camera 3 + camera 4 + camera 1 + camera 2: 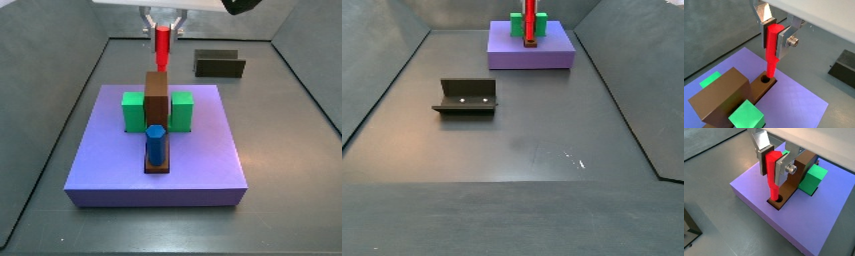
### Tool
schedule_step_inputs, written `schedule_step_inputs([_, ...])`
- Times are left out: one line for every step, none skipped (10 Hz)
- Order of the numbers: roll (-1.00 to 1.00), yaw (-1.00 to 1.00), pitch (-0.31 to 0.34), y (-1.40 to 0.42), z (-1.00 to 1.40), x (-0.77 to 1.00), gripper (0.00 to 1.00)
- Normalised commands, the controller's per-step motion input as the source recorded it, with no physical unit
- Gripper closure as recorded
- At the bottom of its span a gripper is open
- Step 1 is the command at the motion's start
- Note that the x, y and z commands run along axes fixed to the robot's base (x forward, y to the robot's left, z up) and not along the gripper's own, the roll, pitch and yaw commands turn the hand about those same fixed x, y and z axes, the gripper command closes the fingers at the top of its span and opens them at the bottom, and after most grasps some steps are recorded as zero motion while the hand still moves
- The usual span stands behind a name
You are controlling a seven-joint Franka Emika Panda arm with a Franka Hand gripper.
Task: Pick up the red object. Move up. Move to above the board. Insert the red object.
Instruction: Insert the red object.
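Note:
My gripper [773, 35] is shut on the red object [771, 55], a thin red peg held upright between the silver fingers. The peg's lower tip is at the mouth of a round hole [765, 79] at one end of the brown bar [724, 95] on the lavender board [797, 102]. Both wrist views show this; in a wrist view the gripper [773, 163], the peg [771, 180] and the hole [777, 200] line up. In a side view the gripper [162, 25] holds the peg [162, 45] over the bar's far end [158, 85]. How deep the tip sits I cannot tell.
A blue peg [156, 143] stands in the bar's near end. Green blocks [134, 110] [182, 110] flank the bar. The dark fixture [219, 64] stands on the grey floor beyond the board [120, 160]; it also shows in a side view [465, 96].

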Motion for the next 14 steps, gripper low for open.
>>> schedule_step_inputs([0.10,0.02,0.000,-0.11,-0.18,0.07,1.00])
schedule_step_inputs([0.12,0.00,0.000,-0.09,-0.19,0.02,1.00])
schedule_step_inputs([0.11,0.00,0.000,-0.09,-0.18,0.03,1.00])
schedule_step_inputs([0.10,0.00,0.000,-0.08,-0.17,0.02,1.00])
schedule_step_inputs([0.07,0.00,0.000,-0.07,-0.16,0.00,1.00])
schedule_step_inputs([0.06,0.00,0.000,-0.06,-0.15,0.00,1.00])
schedule_step_inputs([0.03,0.00,0.000,-0.02,-0.15,0.00,1.00])
schedule_step_inputs([0.00,0.00,0.000,0.00,-0.13,-0.03,1.00])
schedule_step_inputs([0.00,0.00,0.000,-0.02,-0.09,0.00,1.00])
schedule_step_inputs([-0.01,0.00,0.000,-0.03,-0.07,0.00,1.00])
schedule_step_inputs([-0.01,0.00,0.000,-0.01,-0.07,0.00,1.00])
schedule_step_inputs([0.00,0.00,0.000,-0.01,-0.08,0.00,1.00])
schedule_step_inputs([0.00,0.00,0.000,0.00,-0.10,-0.04,1.00])
schedule_step_inputs([0.00,0.00,0.000,-0.02,-0.08,-0.01,1.00])
